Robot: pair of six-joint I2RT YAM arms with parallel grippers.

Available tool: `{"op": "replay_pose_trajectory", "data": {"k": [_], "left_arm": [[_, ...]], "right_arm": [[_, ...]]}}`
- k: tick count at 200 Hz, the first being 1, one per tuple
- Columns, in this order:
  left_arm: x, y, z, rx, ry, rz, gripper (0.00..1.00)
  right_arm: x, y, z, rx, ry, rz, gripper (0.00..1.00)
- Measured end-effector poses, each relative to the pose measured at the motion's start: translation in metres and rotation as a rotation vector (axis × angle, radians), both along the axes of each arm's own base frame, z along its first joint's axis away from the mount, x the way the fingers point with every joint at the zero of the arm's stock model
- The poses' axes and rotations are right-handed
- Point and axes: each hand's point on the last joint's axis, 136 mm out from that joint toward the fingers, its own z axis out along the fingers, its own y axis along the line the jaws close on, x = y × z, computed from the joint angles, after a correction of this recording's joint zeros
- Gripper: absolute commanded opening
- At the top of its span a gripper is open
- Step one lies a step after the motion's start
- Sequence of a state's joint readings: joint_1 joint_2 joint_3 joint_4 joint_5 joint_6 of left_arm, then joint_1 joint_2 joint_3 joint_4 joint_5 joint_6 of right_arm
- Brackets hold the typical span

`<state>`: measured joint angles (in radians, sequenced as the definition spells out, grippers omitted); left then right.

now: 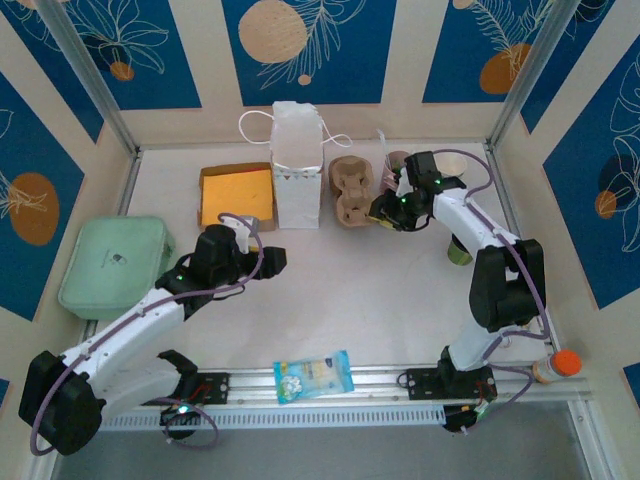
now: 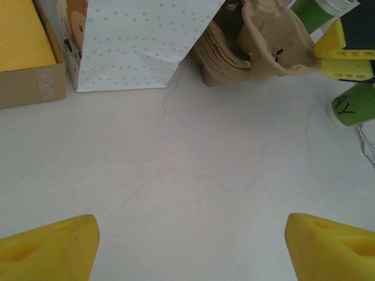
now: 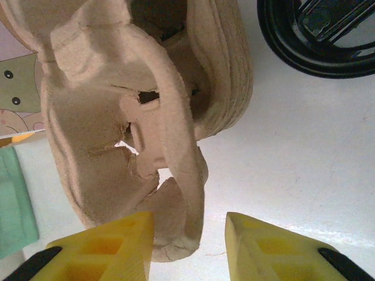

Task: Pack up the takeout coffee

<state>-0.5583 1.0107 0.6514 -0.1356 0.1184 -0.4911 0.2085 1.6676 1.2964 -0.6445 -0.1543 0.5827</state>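
**Coffee cup waits beside right arm as gripper meets carrier**

The green coffee cup [image 1: 459, 253] sits on the right side of the table [image 1: 370, 290], partly hidden under the right arm and apart from the brown cup carrier [image 1: 350, 192]. In the left wrist view the letters "AY" read on the cup's [image 2: 354, 104] side; whether it stands upright cannot be told.

The right arm reaches back and inward. The right gripper [image 3: 190, 228] has its yellow fingers a little apart, with the carrier's [image 3: 117, 117] rim between them and a gap on one side. A black lid [image 3: 316, 35] lies just past the carrier.

The left arm stretches toward the middle, and the left gripper [image 2: 190, 246] has its fingers wide apart over bare table, holding nothing.

A white paper bag [image 1: 297, 165] printed with small hearts stands just left of the carrier, with a box [image 1: 236, 195] of yellow sheets on the bag's left; the print on the box side is too faint to read. A mint case [image 1: 112, 262] lies at the left edge and a blue packet [image 1: 313, 376] at the near rail. The middle of the table lies open between the arms.
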Motion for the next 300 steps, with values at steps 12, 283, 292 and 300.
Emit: {"op": "replay_pose_trajectory", "data": {"k": [12, 283, 292, 300], "left_arm": [[0.0, 0.0, 0.0, 0.0, 0.0, 0.0, 0.83], [-0.004, 0.01, 0.01, 0.0, -0.039, 0.029, 0.82], [-0.004, 0.01, 0.01, 0.001, -0.039, 0.03, 0.82], [-0.004, 0.01, 0.01, 0.001, -0.039, 0.03, 0.82]], "right_arm": [[0.0, 0.0, 0.005, -0.03, -0.017, 0.002, 0.4], [0.073, 0.047, 0.027, -0.552, -0.115, 0.166, 0.5], [0.075, 0.047, 0.025, -0.555, -0.113, 0.165, 0.49], [0.076, 0.048, 0.023, -0.558, -0.109, 0.166, 0.48]]}}
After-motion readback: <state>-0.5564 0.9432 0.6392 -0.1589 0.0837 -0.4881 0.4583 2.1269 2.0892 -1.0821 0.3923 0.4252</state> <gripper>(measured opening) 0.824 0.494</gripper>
